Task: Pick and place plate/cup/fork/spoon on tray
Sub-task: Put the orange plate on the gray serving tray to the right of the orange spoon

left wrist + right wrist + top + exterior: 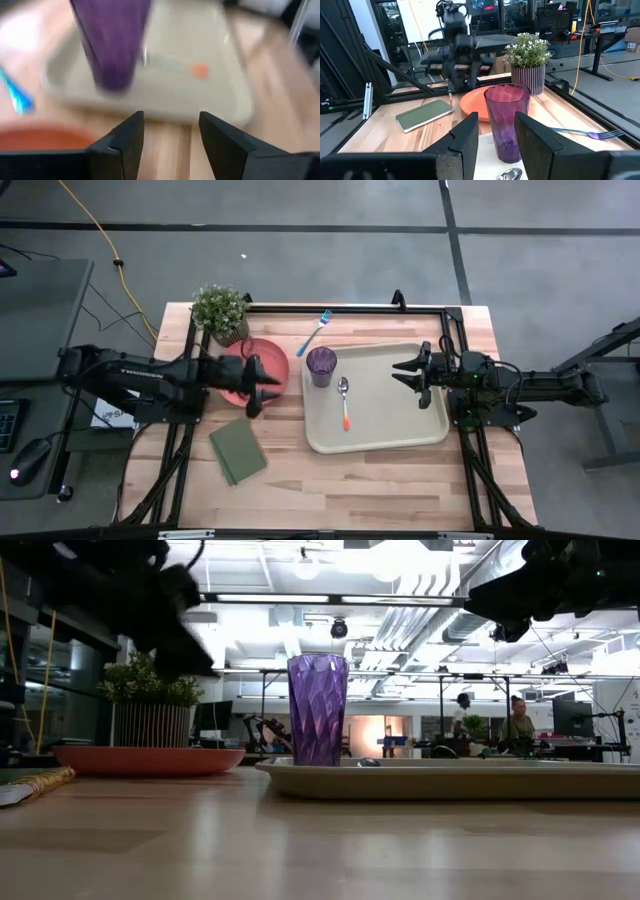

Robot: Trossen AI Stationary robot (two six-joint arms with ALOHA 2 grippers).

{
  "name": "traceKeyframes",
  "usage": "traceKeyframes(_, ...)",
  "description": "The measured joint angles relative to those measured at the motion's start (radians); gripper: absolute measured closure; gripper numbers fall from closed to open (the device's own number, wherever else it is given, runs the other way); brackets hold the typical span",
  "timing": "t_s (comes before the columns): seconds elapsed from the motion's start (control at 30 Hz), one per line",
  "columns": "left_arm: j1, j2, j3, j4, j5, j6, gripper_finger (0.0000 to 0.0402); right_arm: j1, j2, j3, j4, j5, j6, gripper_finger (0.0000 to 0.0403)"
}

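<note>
The orange-red plate (262, 360) lies on the table left of the beige tray (390, 420). The purple cup (321, 365) stands upright in the tray's far left corner. The spoon (344, 402) lies on the tray floor beside the cup. The blue-handled fork (316, 332) lies on the table beyond the tray. My left gripper (268, 387) hovers open above the plate's right rim, holding nothing; its wrist view shows the open fingers (170, 135) facing the cup (112, 45). My right gripper (398, 375) is open and empty above the tray's right half, facing the cup (507, 120).
A potted plant (222, 310) stands at the far left corner, just beyond the plate. A green rectangular pad (238, 450) lies on the table near of the plate. Black frame rails run along the table's left, far and right sides.
</note>
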Motion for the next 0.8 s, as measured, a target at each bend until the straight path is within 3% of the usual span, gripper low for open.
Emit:
traceKeyframes(0.17, -0.117, 0.009, 0.025, -0.226, -0.179, -0.030, 0.0229, 0.000, 0.001, 0.000, -0.005, 0.000, 0.019, 0.0284)
traceKeyframes(0.43, -0.206, 0.150, 0.044, -0.298, -0.299, -0.069, 0.0229, 0.000, 0.001, 0.000, -0.006, 0.000, 0.023, 0.0284)
traceKeyframes(0.63, -0.177, 0.276, 0.043, -0.294, -0.308, -0.151, 0.0229, 0.000, 0.001, 0.000, -0.006, 0.001, 0.029, 0.0284)
traceKeyframes(0.8, -0.152, 0.313, 0.044, -0.294, -0.234, -0.165, 0.0230, 0.000, 0.001, 0.000, -0.006, 0.002, 0.013, 0.0284)
